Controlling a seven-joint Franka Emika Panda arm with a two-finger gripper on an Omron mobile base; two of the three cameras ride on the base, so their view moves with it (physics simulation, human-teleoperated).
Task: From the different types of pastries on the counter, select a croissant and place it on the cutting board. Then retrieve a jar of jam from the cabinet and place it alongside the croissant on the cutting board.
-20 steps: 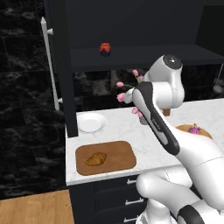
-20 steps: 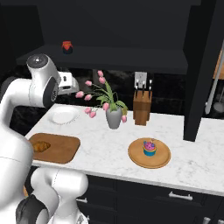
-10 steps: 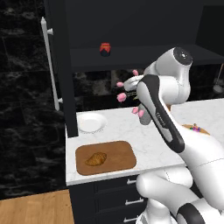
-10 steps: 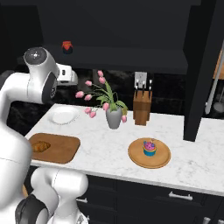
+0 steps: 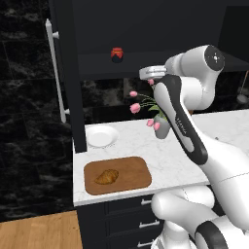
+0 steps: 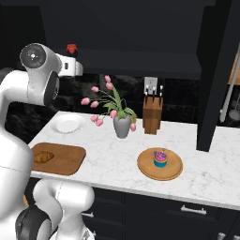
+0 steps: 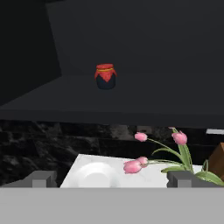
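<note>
The croissant (image 5: 106, 176) lies on the cutting board (image 5: 138, 168) at the table's left end, while the jar of jam (image 7: 105, 76) stands alone on the cabinet (image 5: 65, 87) shelf. The tool (image 7: 112, 178), spread wide and empty, faces it from well back. Reaching in too low could strike the shelf edge, or nudge the small jar deeper.

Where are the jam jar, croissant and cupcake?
jam jar (image 7: 105, 77): hand view, jar's middle, on the shelf.
croissant (image 5: 106, 176): left base view, its middle.
cupcake (image 6: 160, 158): right base view, its frosting.
</note>
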